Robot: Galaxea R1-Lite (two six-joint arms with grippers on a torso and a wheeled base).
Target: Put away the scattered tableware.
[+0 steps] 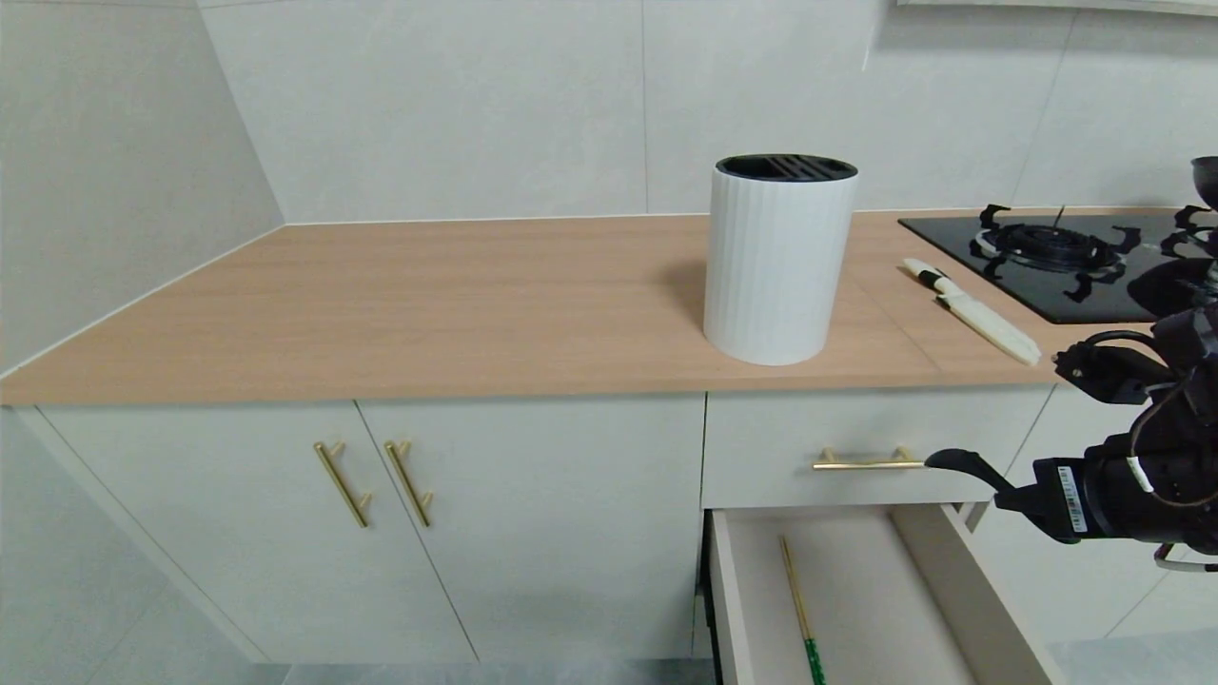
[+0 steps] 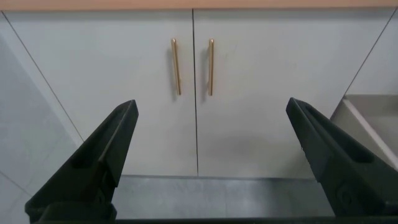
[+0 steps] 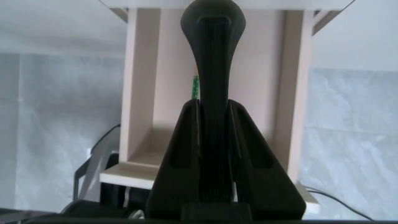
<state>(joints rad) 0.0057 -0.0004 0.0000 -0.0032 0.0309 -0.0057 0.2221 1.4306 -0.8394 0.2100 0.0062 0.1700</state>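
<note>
Beyond the counter's (image 1: 381, 314) front right edge, the right gripper (image 1: 952, 460) hangs level with its black fingers closed on a black spoon. Its tip is beside a brass handle (image 1: 861, 463) above the open drawer (image 1: 856, 590), where green-ended chopsticks (image 1: 797, 599) lie. A pale knife (image 1: 971, 312) lies between a ribbed white holder (image 1: 778, 259) and the black hob (image 1: 1047, 262).

Left wrist: the left gripper (image 2: 211, 109) gapes wide before flat cabinet doors (image 2: 261, 93).

Right wrist: the fingers (image 3: 213, 37) hold the black spoon over the drawer's pale box.

ample free room in open drawer (image 1: 861, 590)

a black gas hob (image 1: 1056, 252) sits at the desk's (image 1: 428, 304) right end; below, cabinet doors (image 1: 238, 533) with gold handles (image 1: 343, 483).
</note>
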